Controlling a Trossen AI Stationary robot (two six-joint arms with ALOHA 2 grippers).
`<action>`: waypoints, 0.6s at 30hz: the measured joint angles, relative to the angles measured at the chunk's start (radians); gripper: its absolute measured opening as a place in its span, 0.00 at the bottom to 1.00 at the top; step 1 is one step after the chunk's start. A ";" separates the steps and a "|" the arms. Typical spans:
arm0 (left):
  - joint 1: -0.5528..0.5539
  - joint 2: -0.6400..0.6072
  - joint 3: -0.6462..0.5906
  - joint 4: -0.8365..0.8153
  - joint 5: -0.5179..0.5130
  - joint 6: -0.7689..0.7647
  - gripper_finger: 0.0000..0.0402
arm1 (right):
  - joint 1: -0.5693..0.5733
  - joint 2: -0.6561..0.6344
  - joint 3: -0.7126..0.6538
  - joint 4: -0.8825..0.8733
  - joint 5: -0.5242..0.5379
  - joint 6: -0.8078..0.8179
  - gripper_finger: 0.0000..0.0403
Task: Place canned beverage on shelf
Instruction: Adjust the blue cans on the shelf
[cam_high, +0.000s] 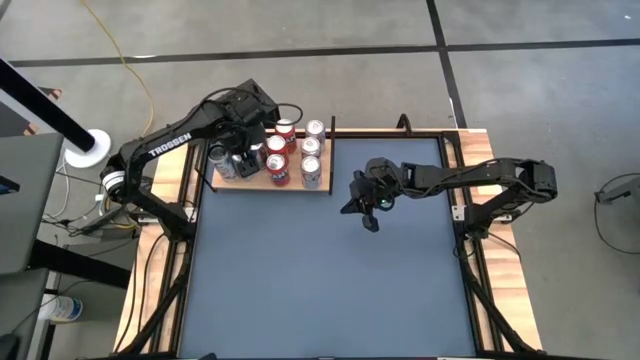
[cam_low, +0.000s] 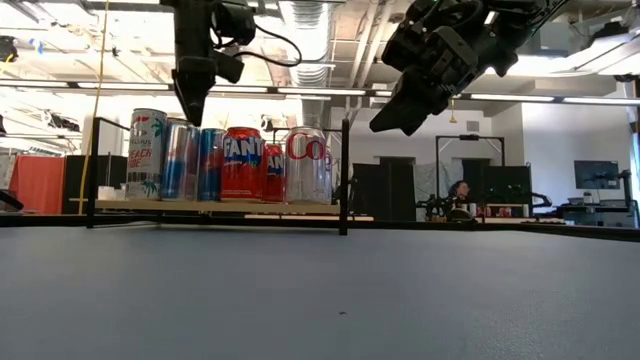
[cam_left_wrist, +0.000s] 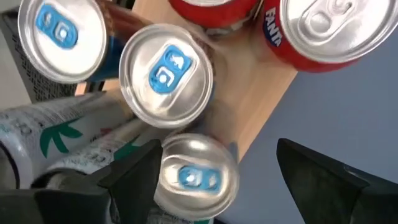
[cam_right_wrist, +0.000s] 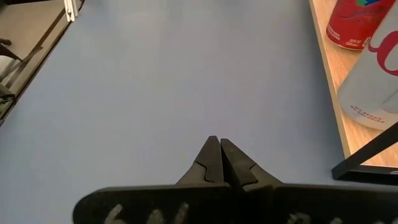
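Wooden shelf (cam_high: 262, 184) crowded with cans (cam_high: 290, 152); left gripper (cam_left_wrist: 214, 171) open above them.

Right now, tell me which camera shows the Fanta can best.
The low view: the Fanta can stands side-on on the shelf, its label readable. The high view shows only a small red can from above. The left wrist view catches its top and some lettering at the frame edge. The right wrist view shows no label I could tell it by.

bright, even overhead light; ceiling strips (cam_low: 300, 90) glare, nearest can tops (cam_left_wrist: 196, 171) perhaps slightly blurred.
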 joint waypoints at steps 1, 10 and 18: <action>0.000 0.000 0.000 0.004 0.002 0.006 0.76 | 0.000 0.000 0.000 0.000 0.000 0.002 0.00; -0.006 0.000 0.011 -0.002 0.010 0.014 0.76 | -0.001 0.000 0.000 0.000 0.000 0.004 0.00; -0.010 -0.004 0.040 -0.061 -0.022 0.025 0.76 | -0.001 0.000 0.000 0.000 0.000 0.004 0.00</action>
